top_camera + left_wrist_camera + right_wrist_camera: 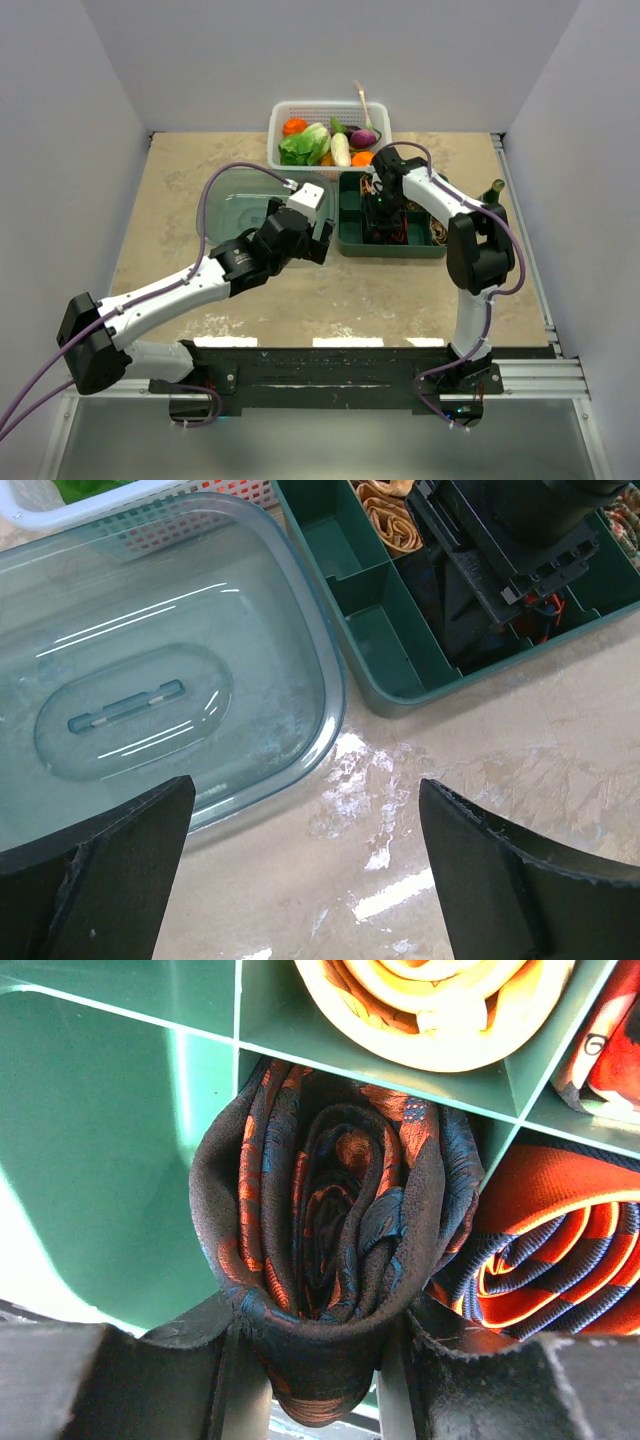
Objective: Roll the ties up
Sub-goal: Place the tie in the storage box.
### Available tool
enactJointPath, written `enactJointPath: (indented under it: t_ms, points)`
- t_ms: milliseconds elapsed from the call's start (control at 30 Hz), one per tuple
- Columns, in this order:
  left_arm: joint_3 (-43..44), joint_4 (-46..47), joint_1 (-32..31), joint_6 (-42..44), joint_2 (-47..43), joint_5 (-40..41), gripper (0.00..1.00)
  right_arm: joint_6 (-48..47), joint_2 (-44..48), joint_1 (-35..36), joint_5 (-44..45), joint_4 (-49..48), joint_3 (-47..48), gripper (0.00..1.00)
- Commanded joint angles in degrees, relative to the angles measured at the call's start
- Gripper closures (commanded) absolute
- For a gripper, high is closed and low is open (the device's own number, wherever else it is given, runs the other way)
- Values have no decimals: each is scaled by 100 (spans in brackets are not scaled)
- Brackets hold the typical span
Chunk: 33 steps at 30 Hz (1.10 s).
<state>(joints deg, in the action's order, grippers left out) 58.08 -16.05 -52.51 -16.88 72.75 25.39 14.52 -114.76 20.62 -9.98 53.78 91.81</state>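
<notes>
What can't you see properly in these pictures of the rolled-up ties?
- Top view: the right gripper and its arm cover much of the green tray.
- Right wrist view: the bottom of the black tie hides behind the fingers. The striped orange tie is cut off by the edge.
- Left wrist view: the right gripper blocks most tray compartments.

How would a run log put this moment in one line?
right jaws: shut on rolled black tie, at green tray | left jaws: open, near clear lid

pale grey walls (pixel 300 50), beige marbled tabletop (pixel 340 300), soft glare on it
</notes>
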Motion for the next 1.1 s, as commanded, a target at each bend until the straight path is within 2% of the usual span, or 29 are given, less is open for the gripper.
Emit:
enactJointPath:
  t_ms: [0,133,233,467,667,900,1000,1067]
  points:
    - [282,85,30,115,11,107,0,-37,-2,-41,-12,282,179,69]
    - [309,76,30,133,2,124,0,-99,-134,-49,-118,379,179,67]
    - [317,67,30,142,11,133,0,-143,-117,-41,-22,502,258,62]
    - [317,59,30,168,-15,186,0,-204,269,-41,75,765,522,34]
    - [317,50,39,159,-50,195,0,-231,437,-49,189,897,742,21]
    - [282,41,39,142,-121,230,0,-169,411,-41,286,862,1110,20]
    - [274,32,39,133,-129,230,0,-152,279,-41,391,827,1277,25]
    - [274,15,39,124,-130,247,0,-143,157,-41,444,792,1322,35]
